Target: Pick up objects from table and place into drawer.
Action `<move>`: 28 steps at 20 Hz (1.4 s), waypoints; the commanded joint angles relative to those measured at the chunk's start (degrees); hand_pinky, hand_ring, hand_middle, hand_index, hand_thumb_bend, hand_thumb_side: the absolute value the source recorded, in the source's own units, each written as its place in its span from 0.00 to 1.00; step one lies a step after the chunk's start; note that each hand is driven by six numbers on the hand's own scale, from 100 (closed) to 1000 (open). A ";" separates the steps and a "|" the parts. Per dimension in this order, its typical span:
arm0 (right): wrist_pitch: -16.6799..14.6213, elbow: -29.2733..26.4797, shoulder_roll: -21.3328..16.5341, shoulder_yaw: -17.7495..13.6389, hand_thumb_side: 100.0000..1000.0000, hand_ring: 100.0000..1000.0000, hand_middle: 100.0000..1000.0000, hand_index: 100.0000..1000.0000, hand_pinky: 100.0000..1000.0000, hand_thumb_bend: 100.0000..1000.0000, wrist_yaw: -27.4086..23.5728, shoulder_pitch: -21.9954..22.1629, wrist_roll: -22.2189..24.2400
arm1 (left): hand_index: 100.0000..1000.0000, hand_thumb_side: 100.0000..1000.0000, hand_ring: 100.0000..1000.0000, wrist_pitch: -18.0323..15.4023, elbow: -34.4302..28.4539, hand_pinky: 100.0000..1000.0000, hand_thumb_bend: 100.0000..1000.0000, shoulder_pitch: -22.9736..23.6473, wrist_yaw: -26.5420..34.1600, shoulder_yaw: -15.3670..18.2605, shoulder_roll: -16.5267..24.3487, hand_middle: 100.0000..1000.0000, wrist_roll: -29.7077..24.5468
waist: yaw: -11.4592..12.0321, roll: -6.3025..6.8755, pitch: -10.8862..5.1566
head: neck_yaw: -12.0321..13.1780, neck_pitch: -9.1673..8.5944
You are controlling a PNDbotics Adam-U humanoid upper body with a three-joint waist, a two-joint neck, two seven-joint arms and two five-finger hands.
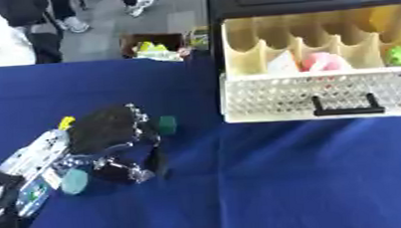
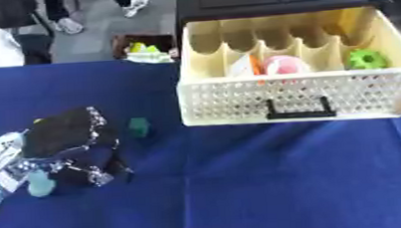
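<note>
L hand point(image 1: 109, 134) passes w/ fingers point(image 1: 124, 168) curled downward, holding nothing, just beside small green block point(image 1: 166, 124) on blue surface point(image 1: 287, 180); drawer point(image 1: 324, 91) stands open to receive it.

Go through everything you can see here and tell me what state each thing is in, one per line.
Cream plastic drawer with a perforated front: pulled open.
Left robot hand: over the blue tablecloth, fingers curled downward, holding nothing visible.
Small dark green block: on the cloth, beside the hand, not gripped.
Pink round object: inside a drawer compartment.
Green gear-shaped object: inside a drawer compartment.
</note>
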 commanded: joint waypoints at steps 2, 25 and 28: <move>0.10 -0.62 -1.15 -0.33 1.00 0.51 0.33 0.57 0.77 0.00 -0.39 -0.46 -0.02 | 0.43 0.24 0.04 -2.18 -2.30 0.00 0.00 -2.71 7.31 3.35 3.83 0.01 -3.77 | -0.12 0.44 -1.96 | -0.14 0.21; 0.43 -0.62 -0.73 0.25 1.00 0.51 0.33 0.57 0.76 0.00 -0.71 -0.74 0.42 | 0.49 0.30 0.08 -11.07 14.63 0.00 0.00 -20.01 26.07 14.36 -3.76 0.07 -22.32 | -3.62 4.24 -4.54 | 1.98 1.30; 0.57 -0.62 -0.53 0.42 1.00 0.51 0.33 0.57 0.77 0.00 -0.88 -1.08 0.68 | 0.52 0.30 0.09 -11.11 17.93 0.00 0.00 -22.02 25.15 15.88 -6.07 0.08 -23.54 | -4.73 4.81 -4.13 | 2.17 0.52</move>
